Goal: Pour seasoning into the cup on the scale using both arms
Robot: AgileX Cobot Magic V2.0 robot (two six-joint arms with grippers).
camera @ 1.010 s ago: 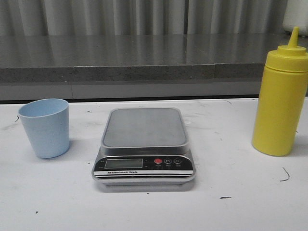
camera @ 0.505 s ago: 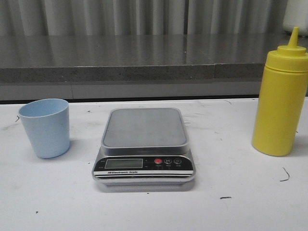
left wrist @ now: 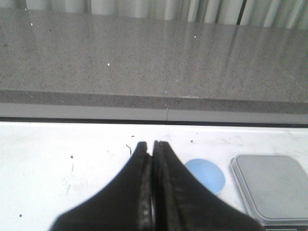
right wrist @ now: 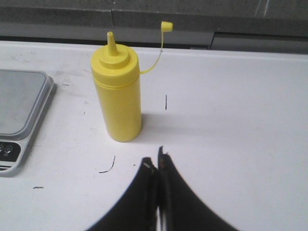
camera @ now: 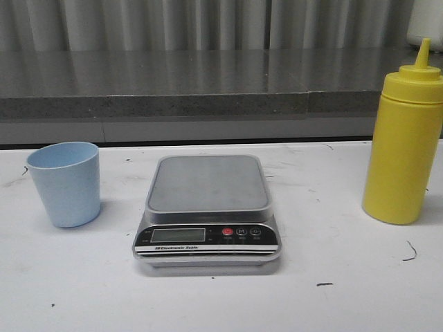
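Seasoning (camera: 403, 138), tall yellow squeeze bottle, pointed nozzle, tethered cap dangling; left claw (left wrist: 150, 144), right claw (right wrist: 156, 163) pressed together.

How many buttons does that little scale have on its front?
3, as far as the front view shows: one red button and two dark buttons side by side, right of the screen on the scale. None appear hidden.

Light is even and soft, and the table (camera: 332, 304) looks bright. A faint shadow lies beside the bottle (right wrist: 117, 96). The close black fingers (left wrist: 144, 192) are blurred.
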